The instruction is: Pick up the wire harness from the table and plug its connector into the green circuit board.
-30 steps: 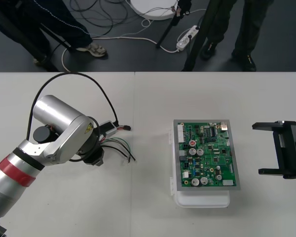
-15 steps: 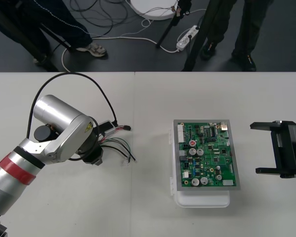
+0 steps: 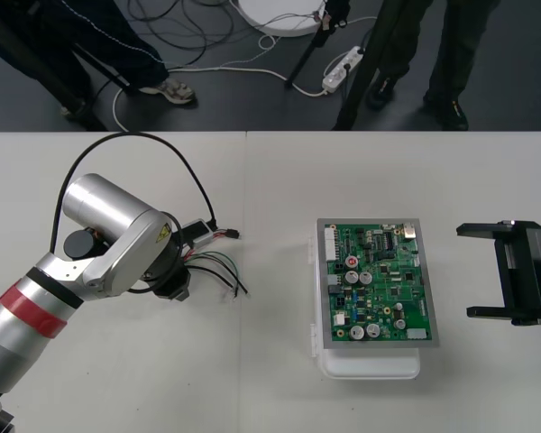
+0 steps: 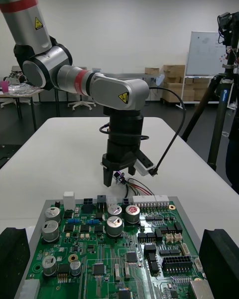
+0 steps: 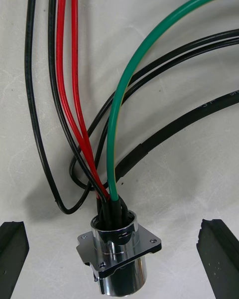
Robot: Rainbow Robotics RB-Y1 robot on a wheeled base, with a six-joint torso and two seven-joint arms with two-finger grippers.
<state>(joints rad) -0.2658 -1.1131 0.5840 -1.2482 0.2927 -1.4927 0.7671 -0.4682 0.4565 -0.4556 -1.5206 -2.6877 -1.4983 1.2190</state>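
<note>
My left tool (image 4: 118, 175) is on the left half of the tabletop (image 3: 270, 388), pointing straight down over the wire harness (image 3: 220, 269). Its fingers (image 5: 12, 254) are spread wide, one on each side of the round metal socket (image 5: 117, 251), and neither touches it. I read that as lined up for a grasp on the socket end: the flange and metal barrel give the pads something firm to close on, which the loose wires would not.

The harness lies on the tabletop, well to the left of the green circuit board (image 3: 376, 293). Its red, black and green wires (image 5: 149, 45) fan out from the socket toward the board side. A red pair runs to a small dark end at the far side (image 3: 235, 234), which may be the plug, though I cannot be sure. Nothing is plugged into the board.

The board sits on its white base (image 3: 370, 363), right of centre. My right tool (image 3: 470, 271) waits just to the right of it, well above its height and facing it, its fingers wide apart and holding nothing. Parked there, it is placed to take the harness over or to steady the board once the left arm brings the harness across.

In my judgement the pick is at the closing step: the tool is centred, not gripped.
</note>
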